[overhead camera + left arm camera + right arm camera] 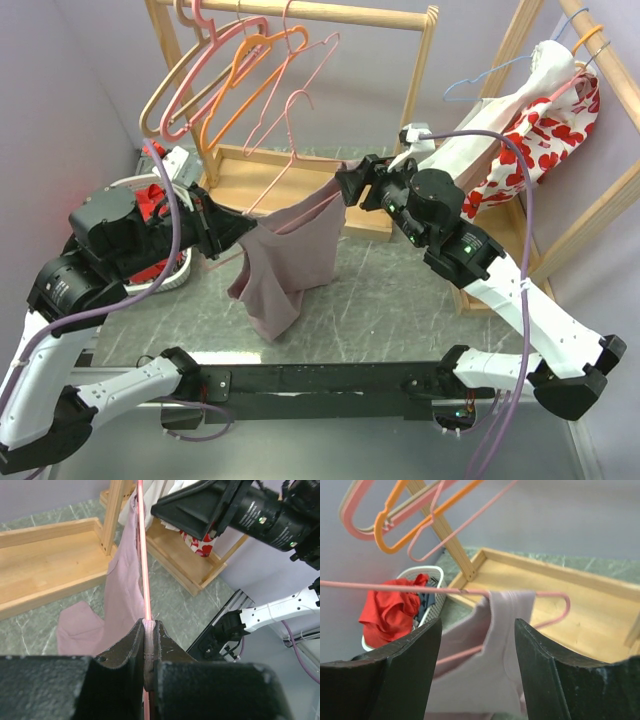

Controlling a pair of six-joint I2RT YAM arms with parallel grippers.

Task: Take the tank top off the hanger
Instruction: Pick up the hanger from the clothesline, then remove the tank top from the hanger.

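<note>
A mauve tank top (290, 255) hangs on a pink wire hanger (292, 150) held in the air between my two grippers. My left gripper (232, 235) is shut on the left strap together with the hanger wire; in the left wrist view the strap is pinched between the jaws (149, 625) and the pink wire (142, 555) runs away from them along the tank top (122, 580). My right gripper (348, 183) is open at the other shoulder. In the right wrist view its jaws (477, 645) stand wide apart, empty, facing the strap (512, 605) draped over the hanger (395, 587).
A wooden rack (420, 60) with several pink and orange hangers (240, 60) stands behind, its wooden base tray (240, 175) below. A white basket (175, 270) with red clothes is at the left. A red-hearted garment (545, 130) hangs at the right.
</note>
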